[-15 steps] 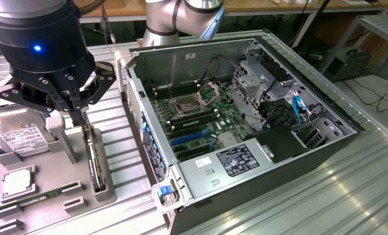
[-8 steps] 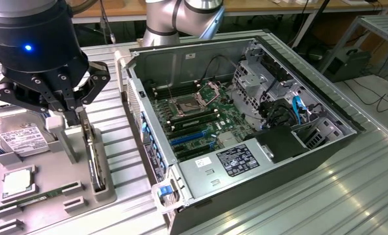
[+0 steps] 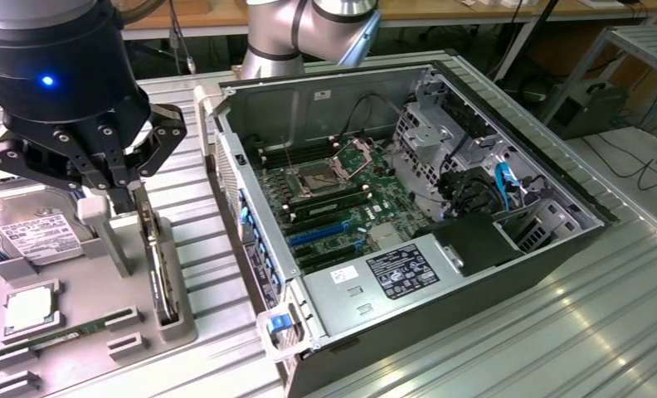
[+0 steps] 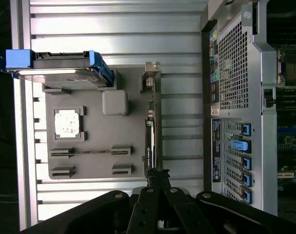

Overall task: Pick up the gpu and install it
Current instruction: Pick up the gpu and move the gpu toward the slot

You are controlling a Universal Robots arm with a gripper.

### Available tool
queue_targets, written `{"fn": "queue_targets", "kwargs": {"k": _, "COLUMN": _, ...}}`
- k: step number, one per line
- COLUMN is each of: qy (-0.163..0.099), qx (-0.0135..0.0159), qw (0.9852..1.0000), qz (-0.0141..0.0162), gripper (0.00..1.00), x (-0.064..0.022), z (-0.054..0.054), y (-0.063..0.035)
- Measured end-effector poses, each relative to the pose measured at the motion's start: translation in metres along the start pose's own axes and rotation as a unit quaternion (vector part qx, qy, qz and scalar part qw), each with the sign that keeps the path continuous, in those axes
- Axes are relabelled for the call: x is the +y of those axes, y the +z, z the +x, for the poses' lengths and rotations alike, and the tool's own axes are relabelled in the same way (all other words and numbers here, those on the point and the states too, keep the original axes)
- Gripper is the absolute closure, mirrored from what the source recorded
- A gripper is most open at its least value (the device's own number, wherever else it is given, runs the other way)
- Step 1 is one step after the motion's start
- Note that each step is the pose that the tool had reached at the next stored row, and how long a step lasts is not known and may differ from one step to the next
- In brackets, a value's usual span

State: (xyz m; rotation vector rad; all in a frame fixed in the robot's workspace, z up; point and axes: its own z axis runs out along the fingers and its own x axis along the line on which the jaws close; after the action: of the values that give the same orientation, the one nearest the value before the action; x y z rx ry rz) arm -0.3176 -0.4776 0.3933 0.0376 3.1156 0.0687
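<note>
GPU (image 3: 160, 265) edge-on in tray (image 3: 85, 311) slot, faces hidden; fingers (image 4: 148, 195) closed just above its end, tips hard to see.

No text can be read: the labels on the power supply (image 3: 401, 272) and hard drive (image 3: 36, 232) are illegible.

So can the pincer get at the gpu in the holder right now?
Looks like yes: the pincer seems shut just above the upright gpu at one end of its top edge, with nothing in between; the gray post beside it stands apart.
</note>
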Motion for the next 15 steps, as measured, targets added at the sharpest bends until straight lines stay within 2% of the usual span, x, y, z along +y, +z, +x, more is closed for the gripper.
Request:
{"fn": "queue_targets", "kwargs": {"k": 6, "qy": 0.000, "qx": 0.0000, "qw": 1.0000, "qz": 0.0000, "gripper": 0.89, "x": 0.0000, "z": 0.0000, "y": 0.0000}}
{"fn": "queue_targets", "kwargs": {"k": 12, "qy": 0.000, "qx": -0.0001, "qw": 1.0000, "qz": 0.0000, "gripper": 0.52, "x": 0.0000, "z": 0.0000, "y": 0.0000}}
{"fn": "queue_targets", "kwargs": {"k": 14, "qy": -0.001, "qx": 0.0000, "qw": 1.0000, "qz": 0.0000, "gripper": 0.52, "x": 0.0007, "z": 0.0001, "y": 0.0000}}
{"fn": "queue_targets", "kwargs": {"k": 15, "qy": -0.004, "qx": 0.0001, "qw": 1.0000, "qz": -0.0001, "gripper": 0.46, "x": 0.0011, "z": 0.0001, "y": 0.0001}}
